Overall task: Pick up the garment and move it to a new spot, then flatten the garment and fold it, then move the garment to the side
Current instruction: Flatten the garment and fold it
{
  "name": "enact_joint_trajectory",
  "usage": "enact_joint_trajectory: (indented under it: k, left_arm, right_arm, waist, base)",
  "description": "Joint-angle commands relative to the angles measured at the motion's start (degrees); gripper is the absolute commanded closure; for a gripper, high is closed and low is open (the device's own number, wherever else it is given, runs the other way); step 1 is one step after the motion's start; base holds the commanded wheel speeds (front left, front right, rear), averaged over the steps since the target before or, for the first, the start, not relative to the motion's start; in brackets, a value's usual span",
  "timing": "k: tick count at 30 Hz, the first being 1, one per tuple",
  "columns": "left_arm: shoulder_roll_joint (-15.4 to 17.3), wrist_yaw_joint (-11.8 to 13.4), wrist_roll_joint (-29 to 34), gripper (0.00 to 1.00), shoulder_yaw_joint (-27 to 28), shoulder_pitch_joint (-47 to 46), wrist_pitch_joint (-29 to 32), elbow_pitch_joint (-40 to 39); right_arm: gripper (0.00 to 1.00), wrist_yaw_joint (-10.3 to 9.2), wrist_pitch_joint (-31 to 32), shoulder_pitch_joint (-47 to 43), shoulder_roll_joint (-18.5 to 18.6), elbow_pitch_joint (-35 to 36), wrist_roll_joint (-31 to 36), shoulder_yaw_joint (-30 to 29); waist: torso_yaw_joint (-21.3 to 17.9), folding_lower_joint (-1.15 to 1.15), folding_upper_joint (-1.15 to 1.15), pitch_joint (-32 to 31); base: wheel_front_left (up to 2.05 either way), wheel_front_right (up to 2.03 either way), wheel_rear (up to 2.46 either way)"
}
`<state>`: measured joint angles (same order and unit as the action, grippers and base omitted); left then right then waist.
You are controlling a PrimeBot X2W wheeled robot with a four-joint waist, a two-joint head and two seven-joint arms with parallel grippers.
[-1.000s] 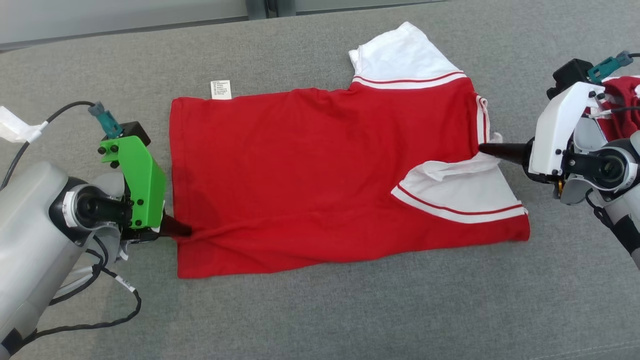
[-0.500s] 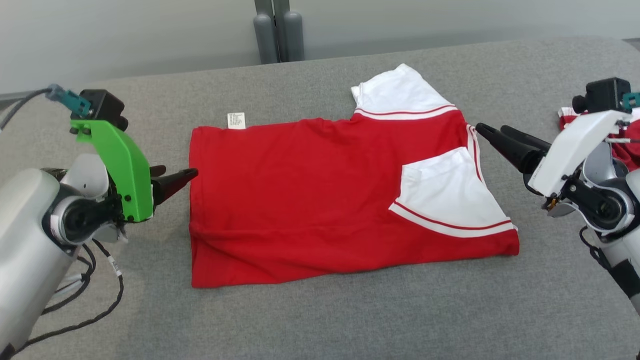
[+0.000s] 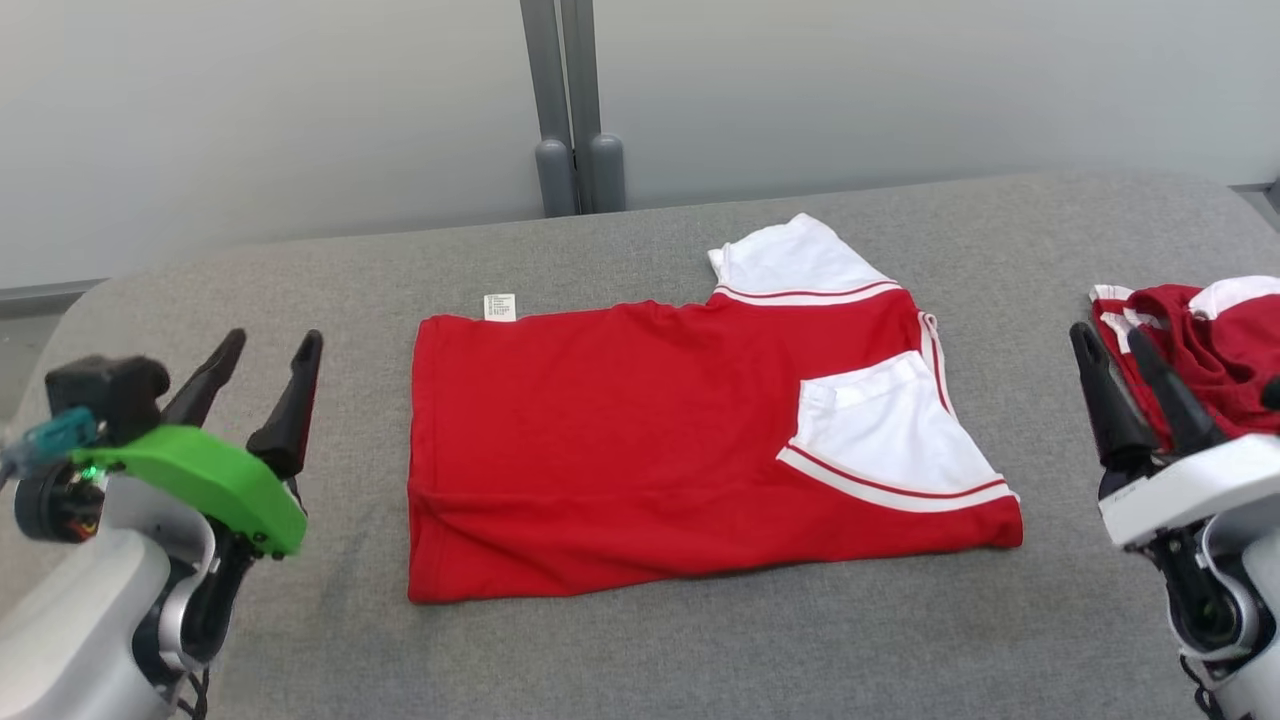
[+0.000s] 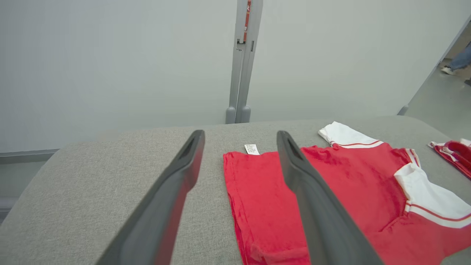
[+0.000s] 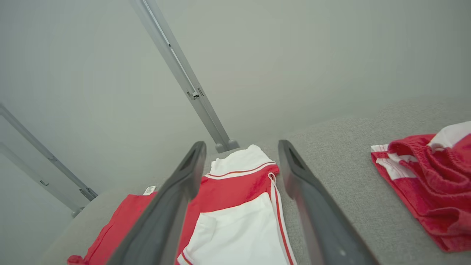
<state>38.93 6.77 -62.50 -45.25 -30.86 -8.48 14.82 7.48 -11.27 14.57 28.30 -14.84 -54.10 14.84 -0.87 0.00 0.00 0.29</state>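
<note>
Grey padded table (image 3: pixel 650 660), folded red-and-white garment (image 3: pixel 620 450) mid-surface, crumpled red clothing (image 3: pixel 1205 345) at right edge.

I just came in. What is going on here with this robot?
The robot is folding a red and white garment on the grey table. The garment lies flat, one white sleeve turned over its body. The left gripper and right gripper stand beside it, open and empty. A second red garment lies bunched at the right.
</note>
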Motion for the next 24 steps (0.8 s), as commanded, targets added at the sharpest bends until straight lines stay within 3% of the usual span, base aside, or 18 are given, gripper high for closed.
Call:
enact_joint_trajectory:
  k: [1,7,13,18,24]
  left_arm:
    - [0.5,1.82,1.38,0.0,0.72,2.71,-2.96,-0.93]
    - [-0.52,8.11,8.03,0.0,5.99,10.41,-6.75,-6.97]
    - [-7.97,12.31,21.12,0.0,17.87,22.07,-6.69,-15.15]
    - [-14.57,9.4,27.04,0.0,24.28,29.82,-6.71,-15.79]
    - [-18.98,4.66,31.74,0.0,28.27,31.4,-6.72,-13.74]
  right_arm:
    - [0.0,0.04,-1.27,-1.64,-1.17,-0.11,2.21,-0.77]
    - [0.0,0.03,-3.68,-6.76,-5.44,2.51,13.33,-4.54]
    - [0.0,0.04,-3.92,-11.87,-11.5,4.94,23.15,-12.33]
    - [0.0,0.03,-3.94,-13.3,-14.1,2.98,26.32,-13.58]
    - [0.0,0.03,-3.92,-12.37,-14.69,-1.26,26.05,-13.13]
  waist:
    - [-0.06,0.0,0.0,-0.27]
    - [-0.04,0.0,0.0,1.65]
    - [0.21,0.0,0.0,3.16]
    - [0.3,0.0,0.0,3.83]
    - [1.05,0.0,0.0,4.16]
  base:
    - [0.0,0.0,0.0]
    - [0.0,0.0,0.0]
    - [0.0,0.0,0.0]
    - [0.0,0.0,0.0]
    - [0.0,0.0,0.0]
